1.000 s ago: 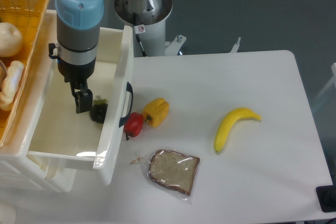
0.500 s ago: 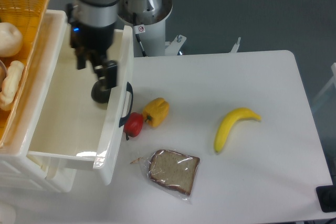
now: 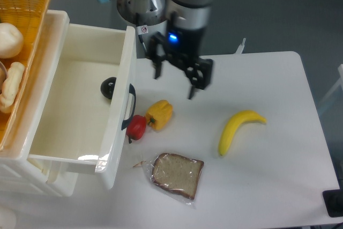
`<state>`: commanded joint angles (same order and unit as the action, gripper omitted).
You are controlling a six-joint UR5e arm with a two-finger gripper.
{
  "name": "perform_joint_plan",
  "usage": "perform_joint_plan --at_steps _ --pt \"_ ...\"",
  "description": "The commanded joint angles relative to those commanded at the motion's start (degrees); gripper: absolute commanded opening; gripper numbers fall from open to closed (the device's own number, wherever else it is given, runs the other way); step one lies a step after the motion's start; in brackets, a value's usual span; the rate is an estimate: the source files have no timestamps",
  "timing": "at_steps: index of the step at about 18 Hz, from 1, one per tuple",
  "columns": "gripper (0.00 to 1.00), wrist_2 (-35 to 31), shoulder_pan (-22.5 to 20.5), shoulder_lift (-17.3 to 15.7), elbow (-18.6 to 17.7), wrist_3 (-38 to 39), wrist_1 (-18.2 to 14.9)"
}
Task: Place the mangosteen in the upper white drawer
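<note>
Mangosteen, small, round, purple-black, lies inside the cream-white plastic upper drawer; the black two-finger gripper hangs spread wide, empty.

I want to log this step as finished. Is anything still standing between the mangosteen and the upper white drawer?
Nothing visible does: the mangosteen already lies inside the upper white drawer, against its front panel. The gripper hangs open over the table, holding nothing.

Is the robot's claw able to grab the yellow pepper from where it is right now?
Not yet. The gripper hangs open high above and to the side of the yellow pepper, with nothing between them. The red pepper touches its left side, which may crowd one finger.
</note>
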<state>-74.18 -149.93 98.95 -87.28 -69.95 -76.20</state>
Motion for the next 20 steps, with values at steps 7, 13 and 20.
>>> perform_joint_plan --at_steps 7,13,20 --pt "1.00 -8.34 -1.77 6.94 -0.97 -4.41 2.62" --pt "1.00 -10.37 -1.77 12.05 0.78 -5.28 5.98" --pt "1.00 -11.69 -2.55 13.28 1.49 -12.56 6.15"
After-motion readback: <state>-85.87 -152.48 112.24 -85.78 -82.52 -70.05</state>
